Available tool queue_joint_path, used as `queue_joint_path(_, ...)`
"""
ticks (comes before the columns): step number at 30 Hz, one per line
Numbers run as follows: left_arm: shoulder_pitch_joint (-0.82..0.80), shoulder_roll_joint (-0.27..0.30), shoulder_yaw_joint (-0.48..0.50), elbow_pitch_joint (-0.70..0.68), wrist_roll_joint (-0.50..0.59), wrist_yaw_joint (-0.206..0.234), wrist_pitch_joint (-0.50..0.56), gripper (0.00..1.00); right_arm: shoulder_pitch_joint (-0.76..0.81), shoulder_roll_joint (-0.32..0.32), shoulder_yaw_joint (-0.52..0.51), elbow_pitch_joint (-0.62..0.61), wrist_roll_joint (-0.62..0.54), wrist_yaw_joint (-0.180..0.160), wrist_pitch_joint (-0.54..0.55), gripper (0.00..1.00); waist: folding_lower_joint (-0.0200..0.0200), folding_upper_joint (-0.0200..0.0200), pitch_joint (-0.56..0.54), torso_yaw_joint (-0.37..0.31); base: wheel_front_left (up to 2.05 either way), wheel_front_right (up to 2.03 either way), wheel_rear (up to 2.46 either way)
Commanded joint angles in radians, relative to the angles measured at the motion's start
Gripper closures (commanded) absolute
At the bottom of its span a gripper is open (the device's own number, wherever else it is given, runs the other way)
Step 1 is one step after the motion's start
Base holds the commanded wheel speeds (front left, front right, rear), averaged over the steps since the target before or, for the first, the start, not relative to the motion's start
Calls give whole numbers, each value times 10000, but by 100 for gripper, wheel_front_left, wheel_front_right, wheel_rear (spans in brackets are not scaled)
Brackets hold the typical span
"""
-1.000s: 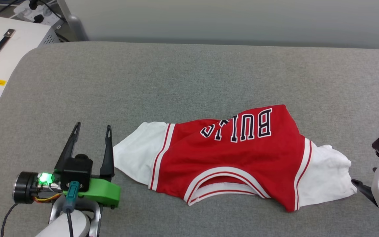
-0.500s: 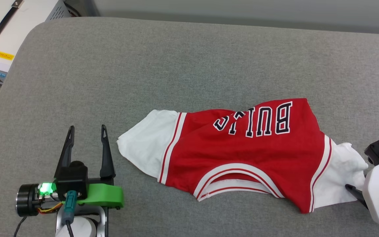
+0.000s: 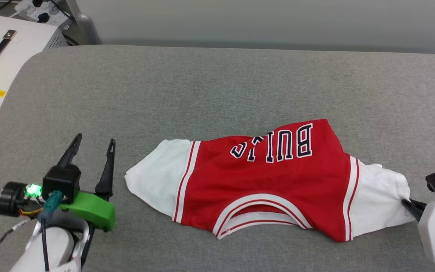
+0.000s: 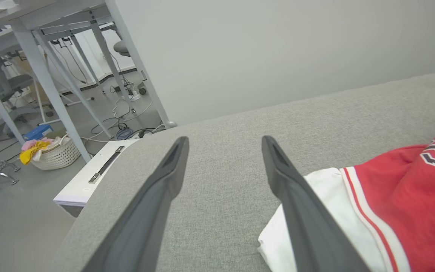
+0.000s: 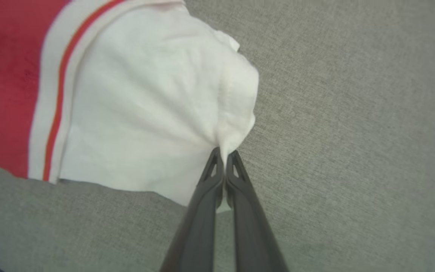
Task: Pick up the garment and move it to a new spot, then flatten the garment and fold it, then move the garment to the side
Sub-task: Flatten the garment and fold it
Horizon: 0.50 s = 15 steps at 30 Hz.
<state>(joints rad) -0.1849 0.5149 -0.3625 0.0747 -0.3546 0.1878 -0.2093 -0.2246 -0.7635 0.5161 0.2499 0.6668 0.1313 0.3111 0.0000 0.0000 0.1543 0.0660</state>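
The garment (image 3: 263, 181), a red jersey with white sleeves and striped trim, lies spread across the grey fabric-covered counter (image 3: 217, 83), nearer the robot's edge and toward its right. Its black, white-outlined "BULLS" lettering faces up and reads upside down in the head view, and the collar opening points toward the robot. The cloth is rumpled, with folds through the red body and the lettering partly creased. The right tool (image 3: 407, 203) comes in low from the right; in the right wrist view its fingers are pressed together, pinching the outer edge of the white sleeve on that side, where the fabric bunches up into the fingertips. The left tool (image 3: 94, 138) hovers above the counter just beside the opposite white sleeve without touching it, its fingers spread wide and nothing between them; in the left wrist view the sleeve's edge lies next to one finger. Beyond the counter's far left corner stands a white box (image 3: 2, 60) with a dark carrying handle.
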Motion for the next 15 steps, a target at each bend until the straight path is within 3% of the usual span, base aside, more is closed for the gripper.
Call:
queue_joint_path(1,-509,238,-76,159,-188,-418,407,0,231,-43,-245,-292,-160,-6,13,100,0,0,-179,-194,0,0,0)
queue_joint_path(6,-1546,884,-286,258,-879,-1639,2323,0,956,58,-1226,-1341,-559,-6,461,100,0,0,-242,-342,0,0,0)
queue_joint_path(9,-2022,1194,-507,354,-1578,-2294,4153,0,1350,230,-1746,-1855,-836,-6,740,100,0,0,-193,-418,0,0,0)
queue_joint_path(15,-2948,1722,-1117,247,-2798,-2934,7460,0,1820,588,-2406,-2550,-1270,-6,1212,100,0,0,27,-526,0,0,0)
